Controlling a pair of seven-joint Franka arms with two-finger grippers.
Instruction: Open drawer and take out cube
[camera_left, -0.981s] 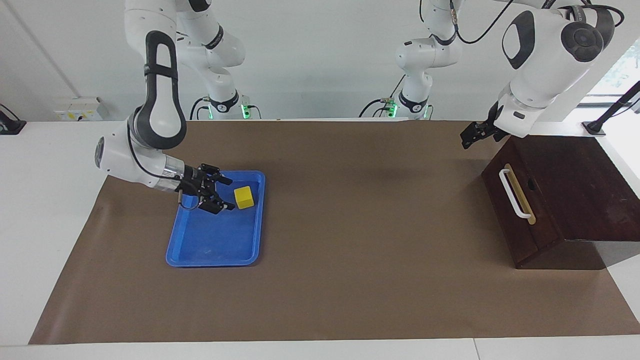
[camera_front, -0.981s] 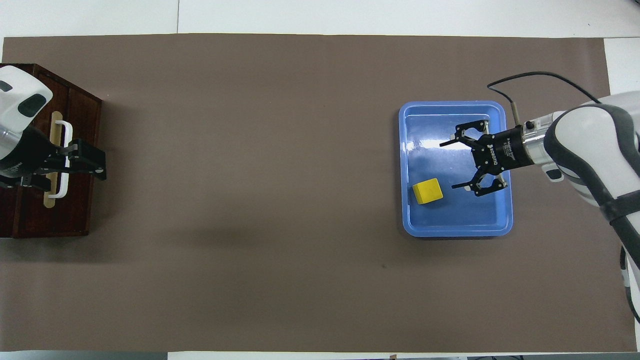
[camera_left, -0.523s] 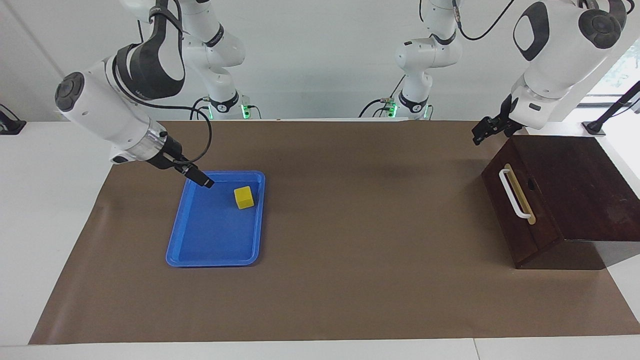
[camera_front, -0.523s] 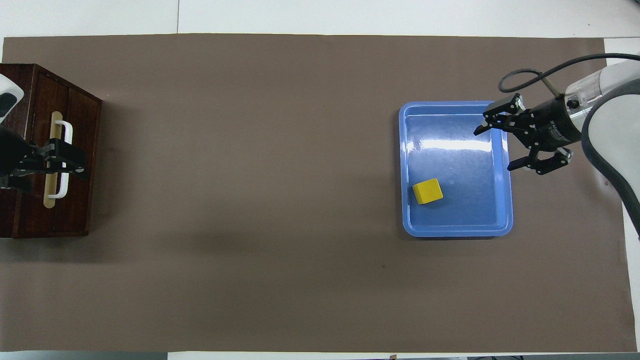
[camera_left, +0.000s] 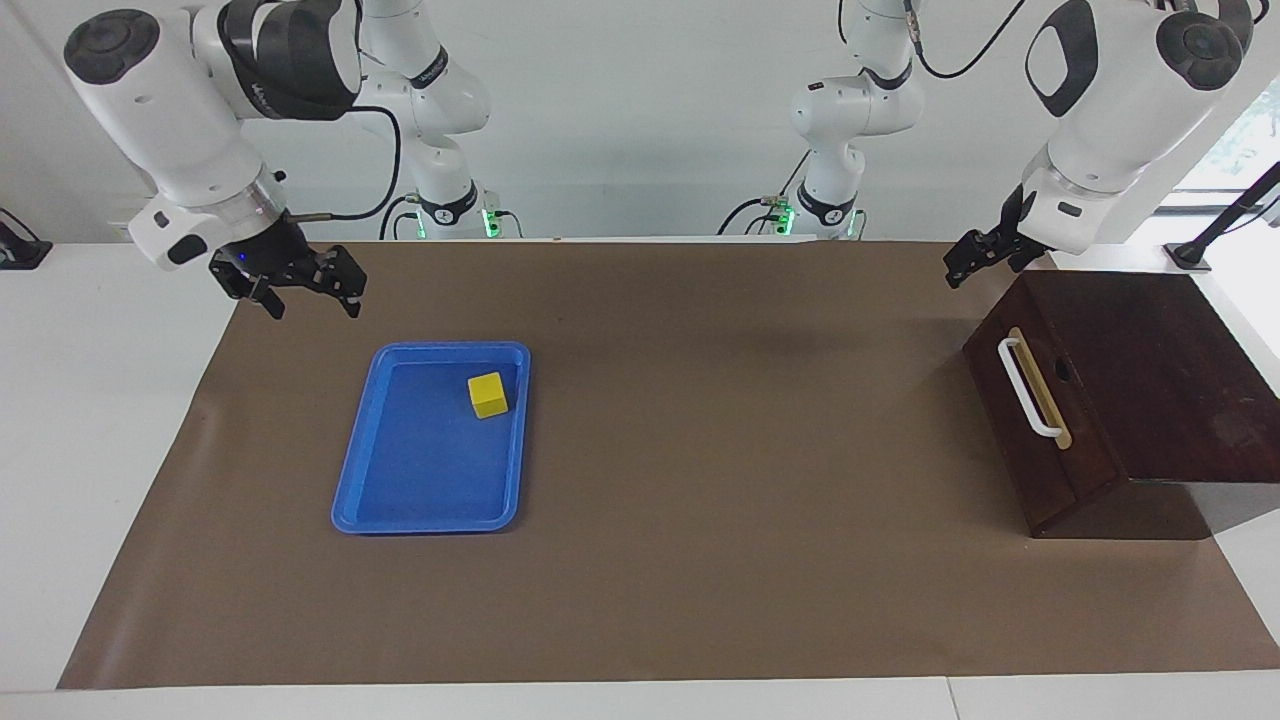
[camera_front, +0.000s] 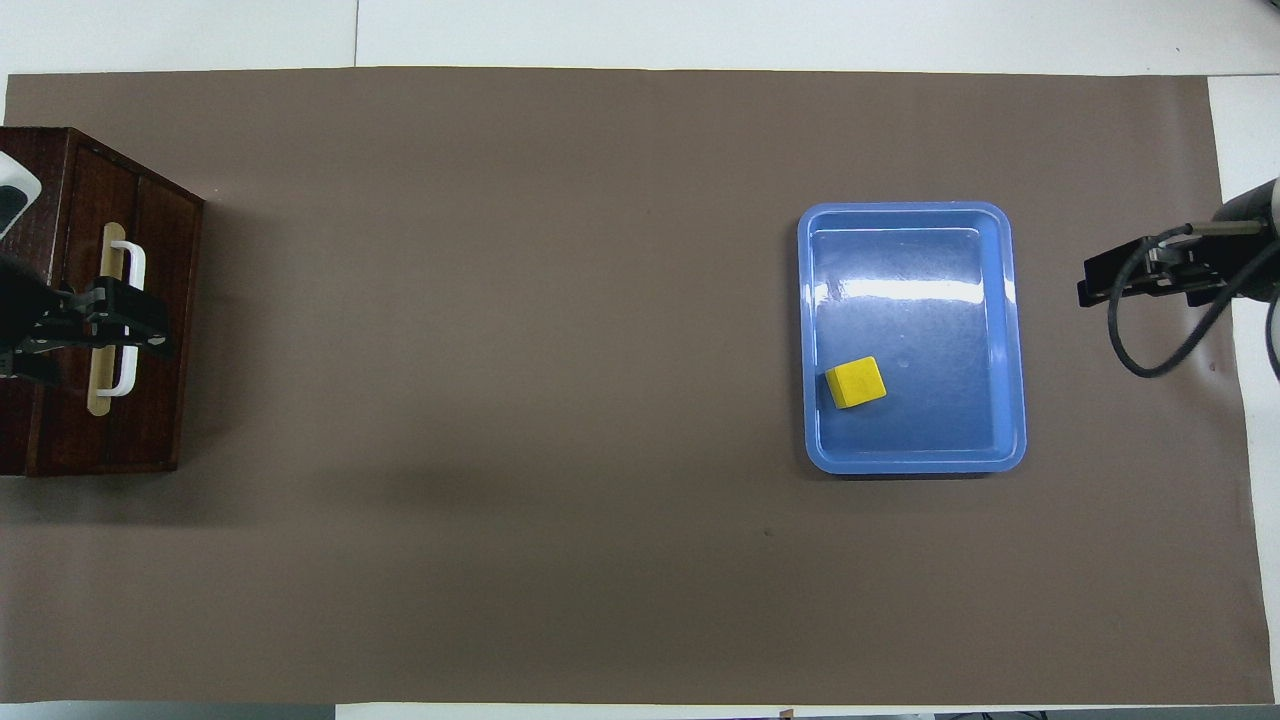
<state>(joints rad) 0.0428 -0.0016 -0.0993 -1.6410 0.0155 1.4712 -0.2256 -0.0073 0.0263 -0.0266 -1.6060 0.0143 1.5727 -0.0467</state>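
cube (camera_left: 487, 394): you see it in the blue tray (camera_left: 360, 470), apart from both grippers | drawer (camera_left: 1035, 425): closed | right gripper (camera_left: 300, 290): fingers spread in facing view, edge-on overhead, empty | left gripper (camera_left: 968, 262): above the box, fingers unclear

Glossy blue plastic tray (camera_front: 1012, 330); dark polished wooden box (camera_left: 1150, 380); matt brown paper sheet (camera_front: 560, 400)

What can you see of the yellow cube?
The cube is small, solid, bright yellow with plain matte faces, resting flat on one face, turned slightly askew. It sits inside the blue tray, at the end nearer the robots, close to the wall facing the drawer. Nothing but the tray floor touches it; no gripper is over it.
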